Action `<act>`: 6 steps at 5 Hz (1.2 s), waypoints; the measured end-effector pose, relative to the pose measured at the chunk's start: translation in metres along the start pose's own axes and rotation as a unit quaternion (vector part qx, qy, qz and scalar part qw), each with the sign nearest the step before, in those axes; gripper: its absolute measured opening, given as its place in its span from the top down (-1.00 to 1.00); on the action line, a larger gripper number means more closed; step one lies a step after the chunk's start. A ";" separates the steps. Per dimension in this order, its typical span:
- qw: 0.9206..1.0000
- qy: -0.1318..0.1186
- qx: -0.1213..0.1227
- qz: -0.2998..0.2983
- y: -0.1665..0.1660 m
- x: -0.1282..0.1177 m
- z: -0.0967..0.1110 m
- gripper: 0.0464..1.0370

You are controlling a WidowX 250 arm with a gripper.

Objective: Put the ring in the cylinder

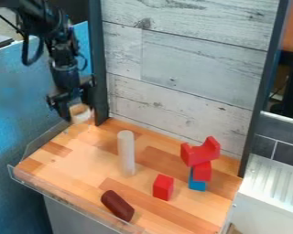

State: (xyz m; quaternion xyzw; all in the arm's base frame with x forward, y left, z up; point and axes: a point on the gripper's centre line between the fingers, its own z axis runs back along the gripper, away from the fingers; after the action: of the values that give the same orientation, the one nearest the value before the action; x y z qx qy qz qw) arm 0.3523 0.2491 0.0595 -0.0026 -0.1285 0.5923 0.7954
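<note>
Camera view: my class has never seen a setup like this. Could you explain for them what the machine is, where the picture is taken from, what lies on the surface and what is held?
The machine is a black robot arm, in the upper left. A fixed camera looks down at a slant on a wooden work surface. The arm's tool appears to hold a pale ring. Near the middle stands an upright whitish cylinder. To its right are a red block and a stack: blue block lowest, another red block above, and a notched red piece on top. A dark red-brown piece lies nearer the front edge.
</note>
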 end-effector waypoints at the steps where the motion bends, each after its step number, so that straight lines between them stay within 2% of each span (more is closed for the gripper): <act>1: 0.999 0.025 0.007 -0.036 -0.014 -0.021 0.012 -0.48; 2: 0.997 0.040 0.022 -0.070 -0.028 -0.043 0.013 -0.48; 3: 0.993 0.040 0.028 -0.103 -0.040 -0.065 0.010 -0.48; 4: 0.992 0.032 0.025 -0.121 -0.044 -0.078 0.013 -0.48; 6: 0.990 0.036 0.034 -0.128 -0.038 -0.090 0.001 -0.48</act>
State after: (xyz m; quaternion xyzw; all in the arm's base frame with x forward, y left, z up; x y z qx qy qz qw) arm 0.3633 0.1525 0.0487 0.0199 -0.0784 0.4890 0.8685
